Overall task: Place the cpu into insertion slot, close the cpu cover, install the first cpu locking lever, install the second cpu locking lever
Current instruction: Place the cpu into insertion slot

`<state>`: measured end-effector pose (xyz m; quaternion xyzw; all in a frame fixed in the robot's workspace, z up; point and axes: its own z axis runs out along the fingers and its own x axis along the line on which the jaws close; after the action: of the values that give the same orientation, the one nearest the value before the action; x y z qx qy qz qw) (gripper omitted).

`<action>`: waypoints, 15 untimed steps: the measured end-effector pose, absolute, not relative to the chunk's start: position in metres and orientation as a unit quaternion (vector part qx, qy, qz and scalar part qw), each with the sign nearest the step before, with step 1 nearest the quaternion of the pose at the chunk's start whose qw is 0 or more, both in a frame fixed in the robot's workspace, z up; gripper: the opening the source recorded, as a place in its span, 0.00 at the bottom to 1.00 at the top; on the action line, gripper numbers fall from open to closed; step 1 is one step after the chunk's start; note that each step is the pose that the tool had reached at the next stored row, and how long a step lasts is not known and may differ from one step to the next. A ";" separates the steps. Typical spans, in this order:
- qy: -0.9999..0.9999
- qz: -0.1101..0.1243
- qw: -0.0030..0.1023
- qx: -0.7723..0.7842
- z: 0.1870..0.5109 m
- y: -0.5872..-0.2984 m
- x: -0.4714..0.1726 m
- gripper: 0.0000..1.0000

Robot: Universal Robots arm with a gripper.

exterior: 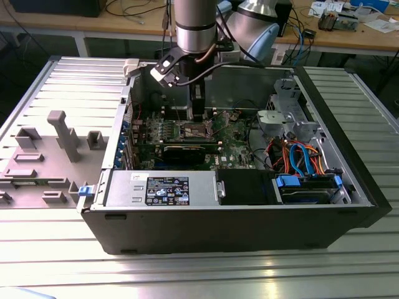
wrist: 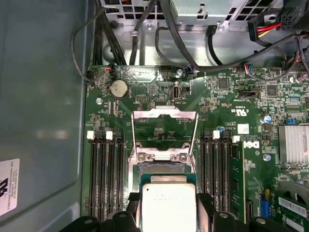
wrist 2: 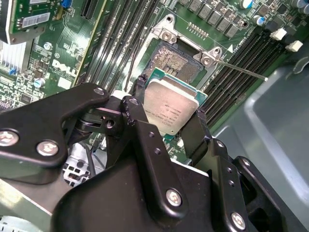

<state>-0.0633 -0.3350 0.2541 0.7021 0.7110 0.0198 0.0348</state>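
Observation:
My gripper [wrist 2: 169, 100] is shut on the cpu [wrist 2: 171, 104], a flat grey-silver square with a green edge, gripped by its two opposite sides. The black fingers [wrist: 205, 209] flank the cpu [wrist: 168, 203] in both wrist views. The chip hangs just over the insertion slot [wrist 2: 175, 60], whose dark contact field shows past its far edge. The cpu cover [wrist: 165, 113], a silvery frame with an open window, stands flipped open beyond the slot [wrist: 161, 168]. A thin locking lever [wrist 2: 241, 71] sticks out sideways from the socket. In the exterior view the gripper [exterior: 198, 111] reaches down into the open computer case over the motherboard [exterior: 234, 152].
Black memory slots [wrist: 104, 174] run along both sides of the socket. A finned heat sink [wrist: 293, 144] and an expansion card [exterior: 187, 152] lie close by. Cables [wrist: 145, 29] cross the case wall beyond the board. A drive cage [exterior: 293, 118] and a power supply [exterior: 162, 189] fill the case's other parts.

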 end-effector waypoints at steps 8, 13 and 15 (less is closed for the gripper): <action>0.711 0.020 0.035 0.702 0.241 -0.334 -0.063 0.55; 0.712 0.020 0.035 0.701 0.227 -0.332 -0.067 0.55; 0.714 0.020 0.035 0.699 0.216 -0.332 -0.068 0.55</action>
<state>-0.0679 -0.3319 0.2163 0.6987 0.7143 0.0199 0.0348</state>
